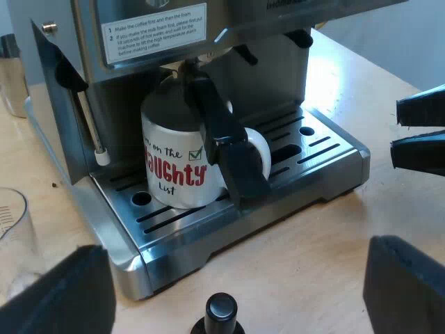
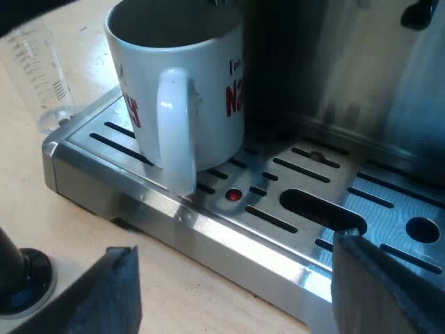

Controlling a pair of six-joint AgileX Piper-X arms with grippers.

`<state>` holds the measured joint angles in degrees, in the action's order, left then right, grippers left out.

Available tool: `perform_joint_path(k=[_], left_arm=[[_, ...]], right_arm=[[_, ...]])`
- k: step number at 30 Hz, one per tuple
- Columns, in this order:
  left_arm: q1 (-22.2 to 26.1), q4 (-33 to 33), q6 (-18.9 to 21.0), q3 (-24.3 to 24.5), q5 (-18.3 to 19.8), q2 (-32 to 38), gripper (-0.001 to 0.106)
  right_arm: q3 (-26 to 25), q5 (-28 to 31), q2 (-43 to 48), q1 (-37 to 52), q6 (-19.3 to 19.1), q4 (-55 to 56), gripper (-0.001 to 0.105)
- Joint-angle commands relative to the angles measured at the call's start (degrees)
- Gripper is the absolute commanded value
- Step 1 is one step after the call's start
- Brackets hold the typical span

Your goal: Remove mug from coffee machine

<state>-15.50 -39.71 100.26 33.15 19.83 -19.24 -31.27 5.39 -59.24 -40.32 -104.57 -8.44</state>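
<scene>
Fingers came nearest. My left fingers (image 1: 235, 268) stood wide apart and empty over the pale bench (image 1: 334, 229), on the near side of the mug (image 1: 174, 163). Between them, closer to me than the mug, the tamper (image 1: 221, 312) stood upright on the bench with its black knob uppermost.

My right fingers (image 2: 235, 247) were also spread wide, holding nothing. They sat low at the front lip of the drip tray (image 2: 208, 226), short of the mug and not touching it. From the left wrist they appeared as two dark tips off the tray's corner on the mug's handle side, well apart from the mug.

The mug stood upright on the slotted steel tray of the espresso machine (image 1: 278, 76), under the brew head. It was white with red and black lettering, and its handle (image 2: 174, 125) was turned toward my right fingers. A small red dot (image 2: 233, 195) showed in the tray just beside the mug's foot.

The holder's dark handle (image 1: 226, 139) slanted down across the mug's front, passing close by the mug's handle. I could not tell whether the two touched.

The measuring glass (image 2: 38, 69) stood on the bench just off the tray's edge, near the mug but apart from it. Beyond the mug, the steam wand (image 1: 90, 125) hung down beside it, and a printed label (image 1: 153, 31) sat on the steel front above it.
</scene>
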Motion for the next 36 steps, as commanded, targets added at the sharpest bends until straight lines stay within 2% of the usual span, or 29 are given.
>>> perform_joint_path(k=[1,4,8,13,15,23,27,30,36], left_arm=[[-0.17,1.07,-0.23,0.00,-0.32,-0.06,0.079],[-0.17,1.07,-0.23,0.00,-0.32,-0.06,0.079],[-0.17,1.07,-0.23,0.00,-0.32,-0.06,0.079],[-0.17,1.07,-0.23,-0.15,-0.32,-0.06,0.079],[-0.17,1.07,-0.23,-0.57,-0.32,-0.06,0.079],[-0.17,1.05,0.21,-2.65,-0.32,-0.06,0.079],[-0.17,2.24,0.21,-2.65,-0.32,-0.06,0.079],[-0.17,2.84,0.21,-2.65,-0.32,-0.06,0.079],[-0.17,2.82,0.21,-2.65,-0.32,-0.06,0.079]], right_arm=[[-0.17,-2.08,0.20,-0.05,-0.57,-1.83,0.060],[-0.17,-4.98,0.20,-0.05,-0.57,-3.46,0.060],[-0.17,-5.39,0.20,-0.05,-0.57,-3.35,0.060],[-0.17,-5.39,0.20,-0.05,6.57,-4.46,0.060],[-0.17,-5.39,0.03,-0.05,7.60,-4.53,0.060],[-0.83,-4.74,-3.54,-0.34,7.59,-4.66,0.060],[-2.40,-3.33,-6.37,-2.94,6.40,-5.84,0.060],[-3.33,-0.02,-8.58,-4.39,6.27,-7.20,0.060],[-6.09,0.02,-13.14,-4.60,6.27,-8.08,0.060]])
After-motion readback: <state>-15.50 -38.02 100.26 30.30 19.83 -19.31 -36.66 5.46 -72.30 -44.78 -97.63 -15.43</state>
